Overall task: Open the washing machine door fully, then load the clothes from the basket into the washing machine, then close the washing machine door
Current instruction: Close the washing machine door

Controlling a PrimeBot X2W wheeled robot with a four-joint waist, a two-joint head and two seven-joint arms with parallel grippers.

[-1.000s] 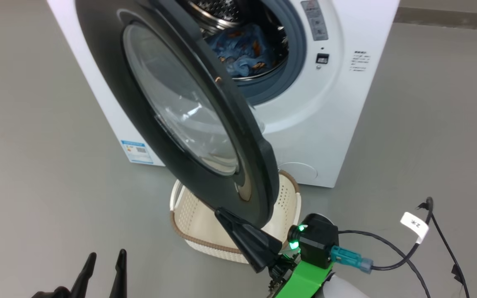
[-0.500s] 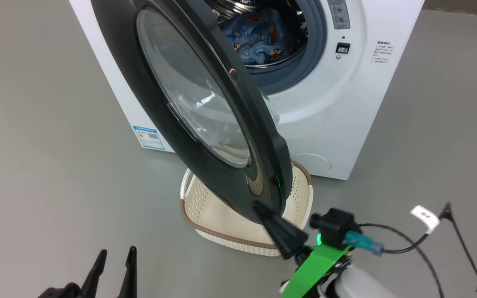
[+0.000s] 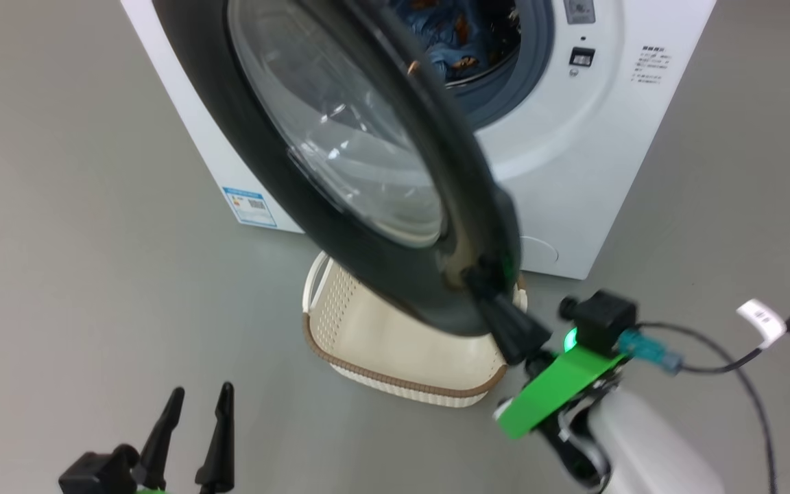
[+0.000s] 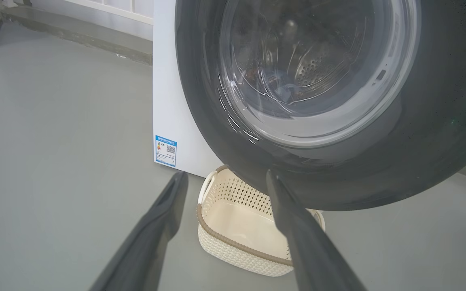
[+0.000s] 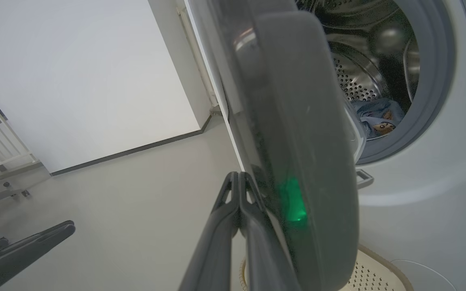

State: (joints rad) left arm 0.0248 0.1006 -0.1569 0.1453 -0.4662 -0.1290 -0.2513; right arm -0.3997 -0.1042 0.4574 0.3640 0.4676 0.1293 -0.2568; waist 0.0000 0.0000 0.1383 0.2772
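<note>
A: Step in hand, as I judge it, is closing. The door (image 3: 381,288) stands partly open, swung out over the basket (image 3: 395,343), which sits on the floor just in front of the washing machine (image 3: 559,171) with nothing in it. The clothes (image 3: 460,41) lie inside the drum.

B: Grippers?

A: On the right gripper (image 5: 239,178) the two fingers are pressed together with nothing between them. Their tips are at the door's outer face, close to its free edge, and appear to touch it. The left gripper (image 3: 201,390) hangs low and well apart from the door, fingers spread, holding nothing.

B: So it is a push, not a grasp. What is the main risk?

A: Slip. The ring is glossy and curved, and the contact is narrow and near the rim. If the push is not square to the face, the tips could skate off the edge and the door would stop short.

B: Second risk?

A: A push that ends early would leave the latch uncaught. Also, I cannot tell whether any cloth reaches the rubber seal. If it does, it would get pinched.

B: And the basket?

A: The clearance under the door is unclear from here, so a scrape is possible.
</note>
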